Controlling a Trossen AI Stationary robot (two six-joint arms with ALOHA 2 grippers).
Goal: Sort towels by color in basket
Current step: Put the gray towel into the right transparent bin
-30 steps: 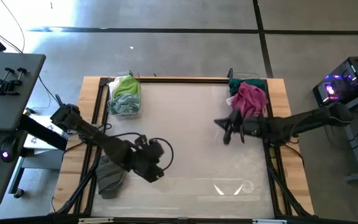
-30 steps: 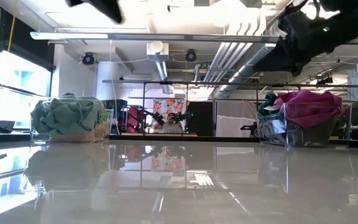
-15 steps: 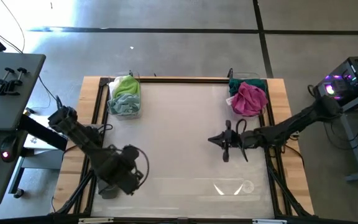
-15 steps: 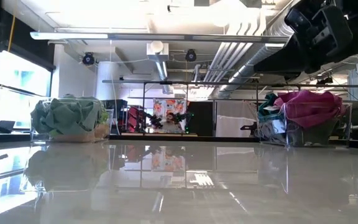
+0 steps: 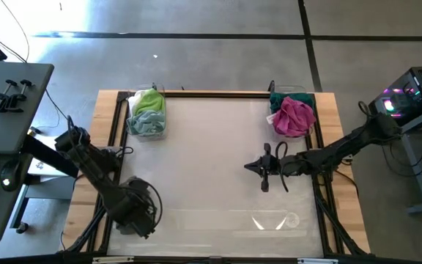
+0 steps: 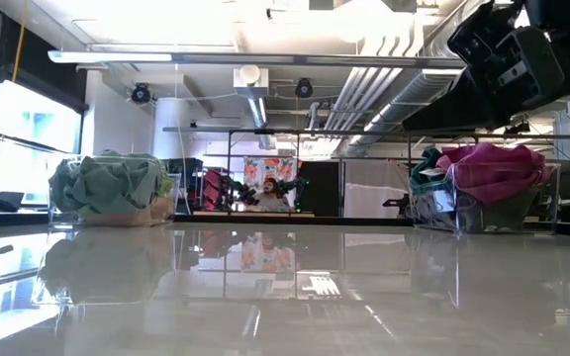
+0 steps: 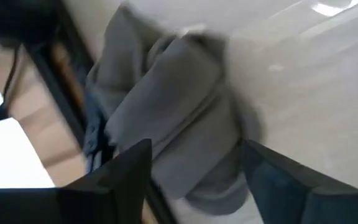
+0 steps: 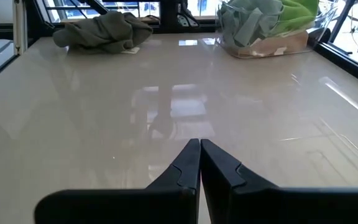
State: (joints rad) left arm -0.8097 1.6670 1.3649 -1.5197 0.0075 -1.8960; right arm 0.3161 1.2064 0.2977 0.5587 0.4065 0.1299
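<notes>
A crumpled grey towel (image 7: 166, 106) lies on the table at its near left edge. It also shows in the right wrist view (image 8: 101, 30). My left gripper (image 5: 134, 209) is open right above it, one finger (image 7: 126, 171) on either side of its bunched part, and hides most of it in the high view. My right gripper (image 5: 266, 172) is shut and empty, above the table's right middle. A clear basket (image 5: 146, 114) at the far left holds lime green, mint and cream towels. A second basket (image 5: 293, 110) at the far right holds magenta and dark green towels. My left gripper comes at the grey towel from above with its fingers open around the bunched middle (image 7: 185, 143). I cannot tell whether the fingers touch the cloth. The towel lies on the table.
A wooden frame (image 5: 116, 147) with dark rails borders the glossy tabletop. The wide middle of the table (image 5: 211, 147) between the two baskets is bare. Desks and equipment stand beyond both sides of the table.
My left gripper has gone toward the table's near left corner and now stands over the grey towel. My right gripper has drawn away from the right basket toward the table's near edge.
</notes>
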